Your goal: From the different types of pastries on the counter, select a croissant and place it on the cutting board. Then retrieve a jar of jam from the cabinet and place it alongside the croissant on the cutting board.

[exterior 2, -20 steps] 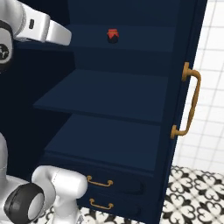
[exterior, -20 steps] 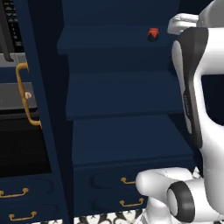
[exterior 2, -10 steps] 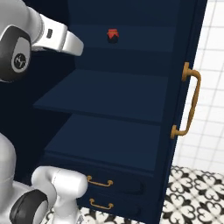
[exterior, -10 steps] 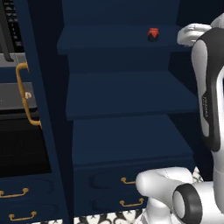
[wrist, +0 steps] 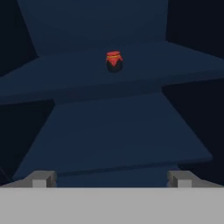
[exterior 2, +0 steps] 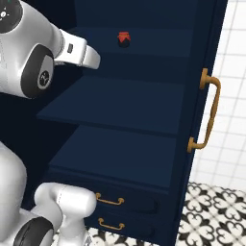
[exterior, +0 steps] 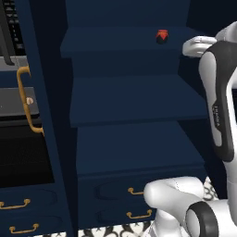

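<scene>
while the gripper (wrist: 112, 178) gapes wide, the jar of jam (wrist: 113, 61) sits well ahead on a cabinet shelf (wrist: 175, 59).

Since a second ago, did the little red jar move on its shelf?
No. The jar sits at the same spot on the top shelf of the cabinet. The robot arm, though, has swung.

- The cabinet (exterior 2: 144, 120) stands open, its front unblocked across the middle of both base views.
- The jar (wrist: 113, 61) stands alone on the upper shelf (exterior: 115, 39), bare shelf on both sides of it.
- In the hand view, the fingers (wrist: 41, 179) stand wide apart at the bottom edge, well short of the jar, open air between.
- The middle shelf (exterior 2: 115, 103) juts forward below that path.
- The door (exterior 2: 204, 96) with its brass handle (exterior 2: 209, 115) walls the right of the right base view.
</scene>
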Controlling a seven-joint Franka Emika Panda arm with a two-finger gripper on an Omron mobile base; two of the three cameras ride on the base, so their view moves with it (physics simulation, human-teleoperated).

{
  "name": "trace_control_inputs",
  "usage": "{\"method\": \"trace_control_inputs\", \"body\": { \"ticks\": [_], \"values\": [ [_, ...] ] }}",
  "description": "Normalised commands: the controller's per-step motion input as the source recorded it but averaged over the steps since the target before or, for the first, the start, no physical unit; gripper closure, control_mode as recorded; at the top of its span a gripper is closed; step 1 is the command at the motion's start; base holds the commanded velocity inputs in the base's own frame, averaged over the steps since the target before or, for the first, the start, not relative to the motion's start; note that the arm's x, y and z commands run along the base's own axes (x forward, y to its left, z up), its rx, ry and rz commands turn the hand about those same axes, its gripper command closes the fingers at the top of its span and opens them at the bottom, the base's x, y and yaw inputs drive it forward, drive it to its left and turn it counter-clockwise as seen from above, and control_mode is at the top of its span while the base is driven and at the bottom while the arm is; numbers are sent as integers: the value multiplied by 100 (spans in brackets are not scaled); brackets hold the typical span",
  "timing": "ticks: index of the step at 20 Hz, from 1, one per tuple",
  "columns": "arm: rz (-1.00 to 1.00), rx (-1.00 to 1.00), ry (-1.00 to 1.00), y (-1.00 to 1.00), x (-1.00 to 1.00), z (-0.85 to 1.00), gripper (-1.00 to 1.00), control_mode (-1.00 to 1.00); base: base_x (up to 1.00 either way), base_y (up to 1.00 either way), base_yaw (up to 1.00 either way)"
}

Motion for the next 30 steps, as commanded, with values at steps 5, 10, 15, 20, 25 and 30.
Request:
{"method": "trace_control_inputs", "body": {
  "ticks": [5, 10, 15, 20, 25, 30],
  "values": [
    [4, 0, 7, -6, 43, 12, -100, -100, 0, 0, 0],
    [1, 0, 2, -3, 37, 21, -100, -100, 0, 0, 0],
    [0, -2, 0, 0, 37, 3, -100, -100, 0, 0, 0],
    [0, -3, 0, -6, 21, 0, -100, -100, 0, 0, 0],
    [0, -2, 0, -9, 12, 0, -100, -100, 0, 0, 0],
    [0, 0, 0, 0, 22, -1, -100, -100, 0, 0, 0]
  ]
}}
